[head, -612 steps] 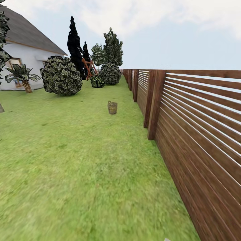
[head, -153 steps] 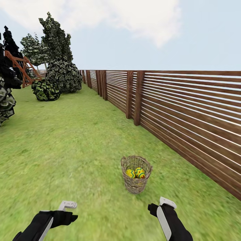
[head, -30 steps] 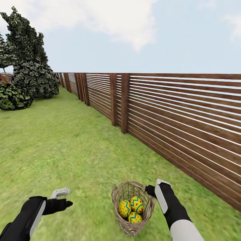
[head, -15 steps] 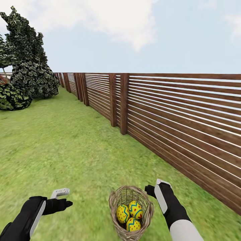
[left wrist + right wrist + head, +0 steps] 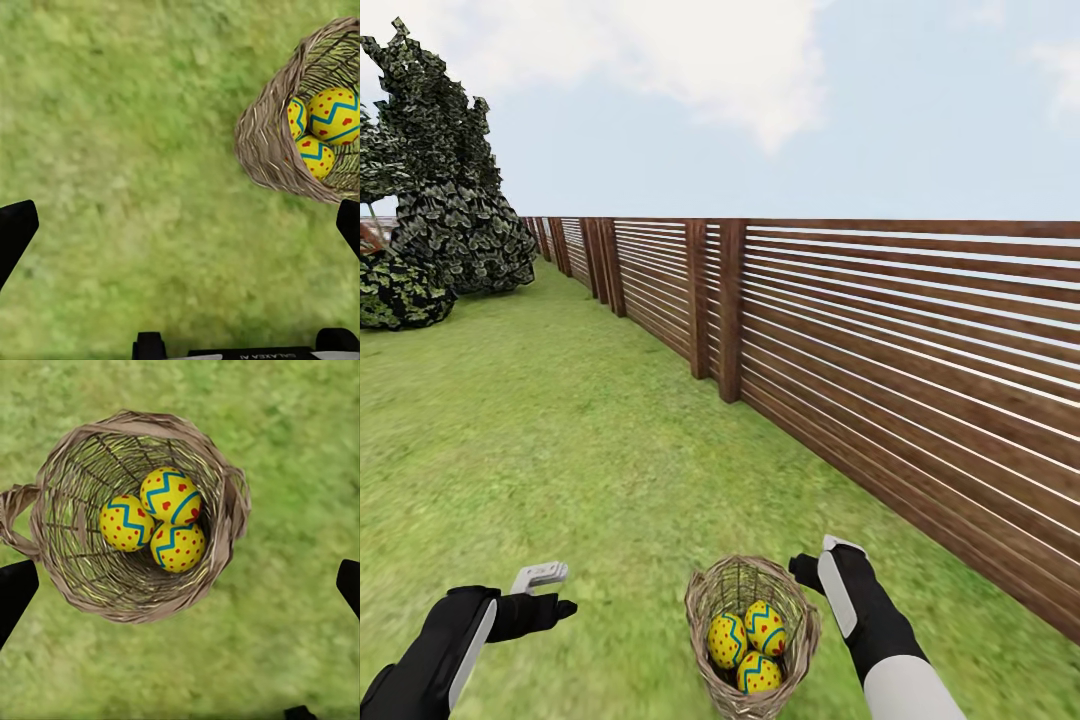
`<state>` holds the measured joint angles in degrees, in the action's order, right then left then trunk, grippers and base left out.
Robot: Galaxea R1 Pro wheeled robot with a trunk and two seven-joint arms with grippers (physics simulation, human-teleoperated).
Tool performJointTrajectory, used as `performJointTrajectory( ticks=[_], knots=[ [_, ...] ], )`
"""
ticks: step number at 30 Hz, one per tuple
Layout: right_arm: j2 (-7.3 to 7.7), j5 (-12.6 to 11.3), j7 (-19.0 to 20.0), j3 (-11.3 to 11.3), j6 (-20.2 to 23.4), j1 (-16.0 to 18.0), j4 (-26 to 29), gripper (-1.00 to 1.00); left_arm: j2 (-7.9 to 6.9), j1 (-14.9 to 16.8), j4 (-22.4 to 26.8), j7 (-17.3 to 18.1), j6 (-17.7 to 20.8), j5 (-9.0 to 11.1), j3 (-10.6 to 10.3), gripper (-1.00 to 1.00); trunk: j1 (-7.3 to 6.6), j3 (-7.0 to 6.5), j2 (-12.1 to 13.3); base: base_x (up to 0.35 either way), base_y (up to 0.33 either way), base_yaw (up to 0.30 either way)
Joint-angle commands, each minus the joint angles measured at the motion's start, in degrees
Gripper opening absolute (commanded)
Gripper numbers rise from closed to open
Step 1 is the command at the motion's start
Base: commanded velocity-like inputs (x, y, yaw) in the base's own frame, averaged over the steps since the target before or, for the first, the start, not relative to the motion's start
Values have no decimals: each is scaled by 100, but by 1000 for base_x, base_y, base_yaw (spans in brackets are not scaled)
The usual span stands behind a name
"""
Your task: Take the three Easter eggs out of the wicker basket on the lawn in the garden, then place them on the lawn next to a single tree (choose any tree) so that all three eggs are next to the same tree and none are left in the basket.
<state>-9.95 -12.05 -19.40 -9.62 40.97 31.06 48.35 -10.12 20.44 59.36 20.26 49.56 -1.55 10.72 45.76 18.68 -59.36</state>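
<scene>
The wicker basket (image 5: 712, 606) stands on the lawn (image 5: 560, 450) right in front of me. Three yellow Easter eggs (image 5: 764, 627) with red dots and blue zigzags lie together at its bottom. My right gripper (image 5: 818, 557) hovers open just above the basket's far right rim. Its wrist view looks straight down onto the eggs (image 5: 171, 495) inside the woven rim (image 5: 135, 418), with the right gripper (image 5: 180, 585) empty. My left gripper (image 5: 552, 590) hangs open over bare grass, left of the basket. The left gripper (image 5: 180, 225) sees the basket's wall (image 5: 264, 142) and eggs (image 5: 334, 116) from the side.
A brown slatted fence (image 5: 880, 340) runs along the right, about a metre behind the basket. At the far left stands a tree with dark speckled foliage (image 5: 435, 120) above round shrubs (image 5: 400, 290). Open grass stretches between there and me.
Over the last second the head view has hardly changed, and the basket sits in the same place in the picture. Both arms have hardly moved and both grippers stay open.
</scene>
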Motion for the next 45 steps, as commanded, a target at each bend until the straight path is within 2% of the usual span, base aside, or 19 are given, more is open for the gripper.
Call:
performJointTrajectory(
  ticks=[1,23,39,42,45],
  knots=[
    [-5,-61,-47,-8,21,4,8,100,1,4,5,31,28,-19,9,100,1,8,-5,0,0,0],
    [51,-75,-45,-38,201,17,8,100,7,4,5,-10,19,-21,-4,100,1,8,-5,139,0,0],
    [64,-98,-80,-40,206,22,-57,100,6,4,5,3,19,-21,-10,100,1,8,-5,41,-60,0],
    [64,-93,-89,-40,232,90,-178,100,3,4,5,15,19,-21,-4,100,1,8,-5,14,-25,0],
    [64,-87,-96,-40,276,338,-704,100,4,4,13,20,19,-21,-1,100,1,8,-5,5,-8,0]
  ],
)
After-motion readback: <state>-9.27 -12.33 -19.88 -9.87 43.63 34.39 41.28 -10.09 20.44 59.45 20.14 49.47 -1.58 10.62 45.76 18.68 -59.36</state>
